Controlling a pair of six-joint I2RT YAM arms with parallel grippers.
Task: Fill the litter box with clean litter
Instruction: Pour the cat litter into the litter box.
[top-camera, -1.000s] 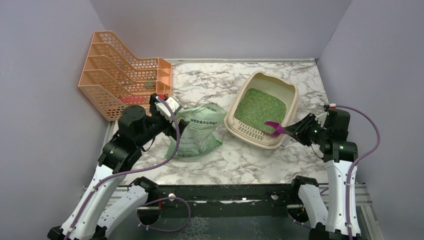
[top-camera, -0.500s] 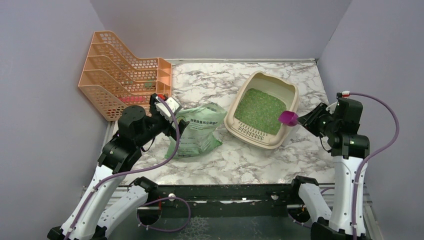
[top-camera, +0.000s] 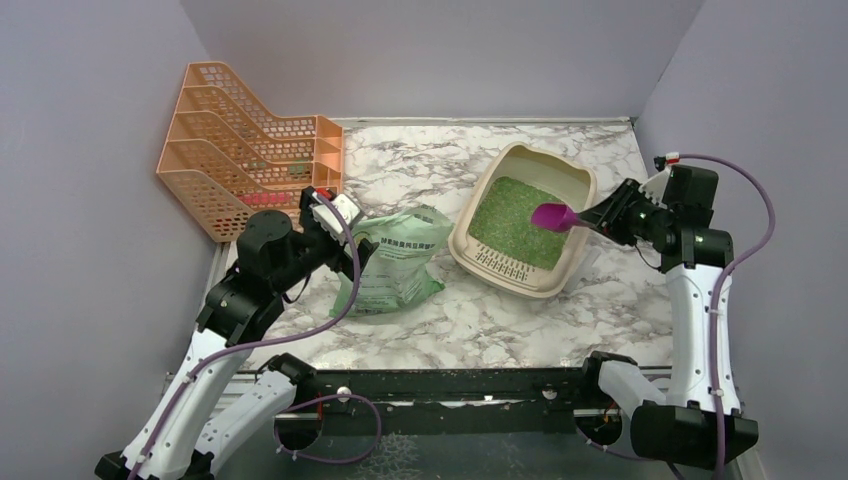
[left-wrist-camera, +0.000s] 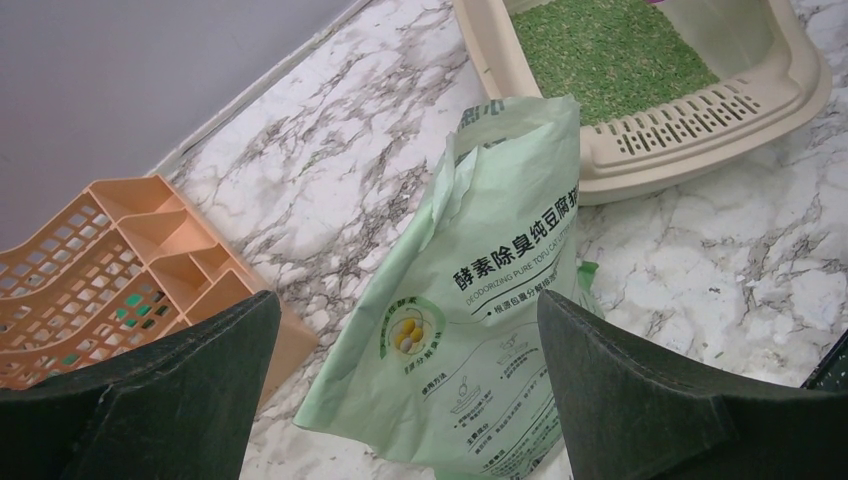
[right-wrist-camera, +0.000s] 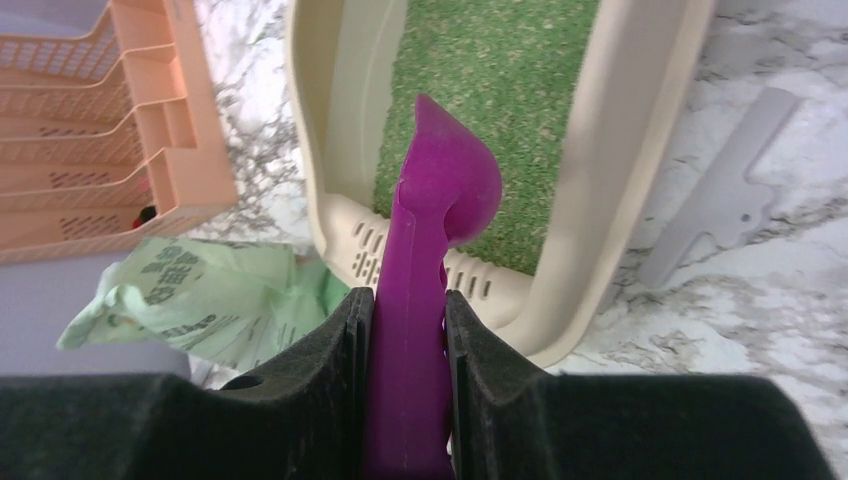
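Lying diagonal, litter box (top-camera: 503, 266) lip nearward

My top camera sits high above and behind my two bases, looking down and forward over the whole table (top-camera: 470, 310) to its far edge. My left wrist camera hangs over the left part of the table, facing rightward between the fingers of my left gripper (left-wrist-camera: 408, 330). My right wrist camera looks steeply down from near the right edge, facing left past my right gripper (right-wrist-camera: 408, 300) and the magenta scoop (right-wrist-camera: 430, 230). All three share the litter box (top-camera: 520, 155), the green litter bag (top-camera: 400, 260) and the orange rack (top-camera: 240, 140).
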